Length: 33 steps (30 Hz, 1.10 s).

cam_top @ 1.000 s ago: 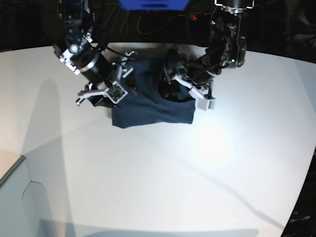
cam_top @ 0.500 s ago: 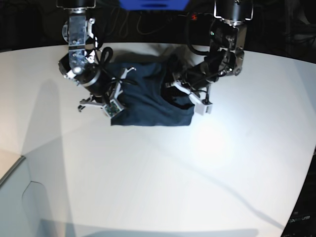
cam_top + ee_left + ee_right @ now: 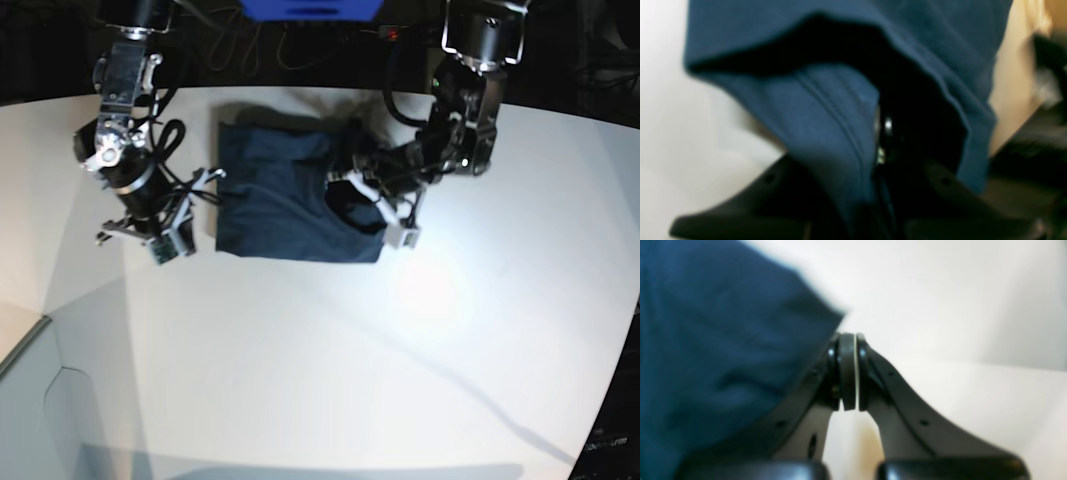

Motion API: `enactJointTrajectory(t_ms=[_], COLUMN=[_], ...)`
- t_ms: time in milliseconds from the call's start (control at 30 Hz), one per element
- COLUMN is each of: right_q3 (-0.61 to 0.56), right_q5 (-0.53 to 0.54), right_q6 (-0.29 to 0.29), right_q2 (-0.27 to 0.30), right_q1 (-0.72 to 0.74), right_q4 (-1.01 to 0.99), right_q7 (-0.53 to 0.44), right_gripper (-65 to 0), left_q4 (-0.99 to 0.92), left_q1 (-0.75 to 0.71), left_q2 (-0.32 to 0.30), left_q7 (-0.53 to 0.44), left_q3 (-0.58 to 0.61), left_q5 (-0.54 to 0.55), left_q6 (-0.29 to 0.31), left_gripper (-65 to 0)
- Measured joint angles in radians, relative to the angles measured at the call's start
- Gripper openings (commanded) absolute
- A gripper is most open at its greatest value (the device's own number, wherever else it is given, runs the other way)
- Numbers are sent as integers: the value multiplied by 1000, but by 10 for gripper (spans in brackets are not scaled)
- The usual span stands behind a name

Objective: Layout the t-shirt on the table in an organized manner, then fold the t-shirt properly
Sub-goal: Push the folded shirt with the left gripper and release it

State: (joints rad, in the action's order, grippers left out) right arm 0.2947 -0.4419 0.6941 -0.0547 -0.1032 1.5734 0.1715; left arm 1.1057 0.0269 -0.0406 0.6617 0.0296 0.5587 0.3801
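The dark navy t-shirt (image 3: 285,200) lies partly folded at the back middle of the white table (image 3: 320,360). My left gripper (image 3: 352,188) is at the shirt's right part, shut on a raised fold of it. The left wrist view shows the hemmed cloth (image 3: 826,110) draped between the dark fingers, over my left gripper (image 3: 878,140). My right gripper (image 3: 208,182) is just off the shirt's left edge. The right wrist view shows my right gripper (image 3: 848,370) with pads pressed together and empty, the shirt (image 3: 713,340) beside it on the left.
A blue object (image 3: 310,8) and cables hang in the dark space behind the table. The table's edge drops off at the front left (image 3: 30,350) and curves away at the right (image 3: 615,390).
My right gripper has shut and moved left, away from the shirt's left edge. The shirt now lies slightly further left. My left gripper still holds its fold.
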Motion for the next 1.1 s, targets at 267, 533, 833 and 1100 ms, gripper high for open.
enactJointTrajectory(t_ms=[267, 533, 833, 1100], right_q3=[211, 362, 527, 578], right_q5=[0, 0, 0, 0], right_q6=[0, 1, 1, 0], right_q2=[-28, -47, -76, -96], right_q1=[0, -3, -3, -32], right_q4=[41, 43, 43, 43], right_q7=[0, 0, 1, 0], right_gripper=[-650, -650, -650, -650], left_q4=[-132, -348, -546, -535], left_q1=[219, 456, 587, 600], left_q2=[-40, 39, 200, 187], left_q7=[0, -79, -254, -322], left_q3=[225, 482, 836, 891], left_q5=[-119, -249, -443, -573], left_q6=[-2, -21, -20, -12], left_gripper=[-650, -650, -650, -510])
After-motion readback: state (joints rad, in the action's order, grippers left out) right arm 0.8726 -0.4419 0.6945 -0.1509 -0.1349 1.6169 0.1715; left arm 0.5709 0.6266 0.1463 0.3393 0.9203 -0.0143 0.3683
